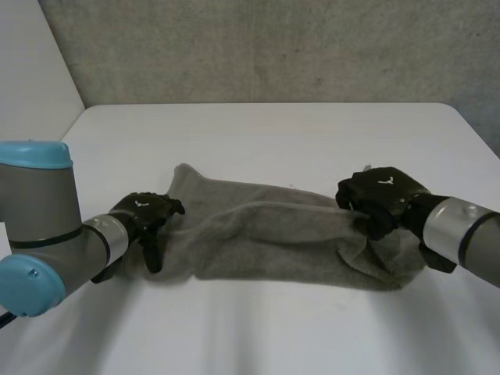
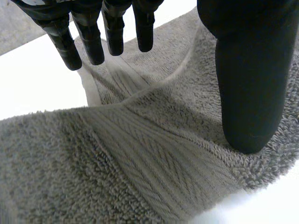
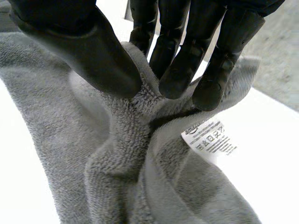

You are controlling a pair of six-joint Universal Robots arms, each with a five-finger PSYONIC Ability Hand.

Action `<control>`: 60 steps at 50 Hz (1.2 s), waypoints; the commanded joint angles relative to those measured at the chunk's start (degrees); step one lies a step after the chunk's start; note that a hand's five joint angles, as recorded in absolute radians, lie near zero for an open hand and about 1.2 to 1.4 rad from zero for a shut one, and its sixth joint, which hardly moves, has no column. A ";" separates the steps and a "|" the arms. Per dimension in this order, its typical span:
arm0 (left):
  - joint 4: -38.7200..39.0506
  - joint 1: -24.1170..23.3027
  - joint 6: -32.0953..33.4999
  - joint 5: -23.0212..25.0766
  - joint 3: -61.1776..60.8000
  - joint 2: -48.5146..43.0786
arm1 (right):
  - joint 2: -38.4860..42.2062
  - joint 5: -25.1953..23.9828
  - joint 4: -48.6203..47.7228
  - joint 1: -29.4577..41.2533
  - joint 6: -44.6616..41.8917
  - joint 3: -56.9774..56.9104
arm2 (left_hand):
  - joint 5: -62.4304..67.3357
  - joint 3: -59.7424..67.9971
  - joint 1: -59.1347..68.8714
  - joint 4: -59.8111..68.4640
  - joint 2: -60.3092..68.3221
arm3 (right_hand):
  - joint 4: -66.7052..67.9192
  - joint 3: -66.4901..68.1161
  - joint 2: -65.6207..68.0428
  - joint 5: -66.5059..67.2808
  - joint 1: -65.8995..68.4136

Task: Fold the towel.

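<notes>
Where the grey towel (image 1: 266, 234) lies on the white table (image 1: 273, 133), it is bunched lengthwise into a rumpled band running across the table between the two hands, neither flat nor squarely folded. Left hand (image 1: 144, 215): stationed at the towel's left end in the head view, fingers pointing down at the cloth. In the left wrist view its fingers (image 2: 91, 37) are straight and slightly spread, their tips just above the towel's edge where cloth meets bare table (image 2: 37, 88). The thumb (image 2: 247, 84) stands well apart from them, its tip set down on the towel (image 2: 140, 168) near a border. Finding: the hand is released, thumb and fingers wide apart, with the cloth lying loose under the palm. A woven band with a chevron pattern runs across the towel there. Right hand (image 1: 383, 199): at the towel's right end in the head view, on a raised hump of cloth. In the right wrist view its thumb (image 3: 88, 51) and fingers (image 3: 180, 70) close toward each other on an upright ridge of towel (image 3: 117, 154), which is squeezed between them. Finding: this hand is grasping the towel. A white label (image 3: 209, 137) with dark print sits on the towel's edge just beside the fingertips. Beyond the grip the cloth drops in deep folds toward the table (image 3: 271, 158).
</notes>
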 commanded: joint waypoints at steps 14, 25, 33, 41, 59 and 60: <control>0.34 1.11 0.06 -0.12 -1.16 -0.04 | -15.88 -6.58 -1.71 -10.51 -6.53 12.89 | 6.03 6.16 6.15 6.22 6.13 | 3.60 3.57 4.59 3.70 3.89; 0.51 1.03 0.15 -0.12 -2.56 1.19 | -19.66 -10.19 -1.01 -13.68 -6.53 14.39 | 19.83 19.95 19.94 20.02 19.93 | 3.60 3.57 4.59 3.70 3.89; 0.51 1.64 0.15 -0.12 -2.74 1.55 | -21.07 -10.28 -1.01 -14.48 -6.62 15.00 | 28.91 29.04 29.02 29.10 29.01 | 3.60 3.57 4.59 3.70 3.89; 0.51 2.35 0.15 -0.03 -2.83 1.55 | -20.99 -11.42 -1.01 -14.48 -6.53 15.44 | 48.25 48.38 48.37 48.44 48.35 | 3.60 3.57 4.59 3.70 3.89; 0.69 2.52 -0.91 0.32 -3.80 22.86 | -26.61 -10.72 3.74 -14.74 -5.74 3.49 | 65.39 65.52 65.50 65.58 65.49 | 3.60 3.57 4.59 3.70 3.89; 1.30 2.43 -1.08 0.23 -3.36 26.38 | -27.22 -10.46 5.74 -15.09 -5.65 0.44 | 65.39 65.52 65.50 65.58 65.49 | 3.60 3.57 4.59 3.70 3.89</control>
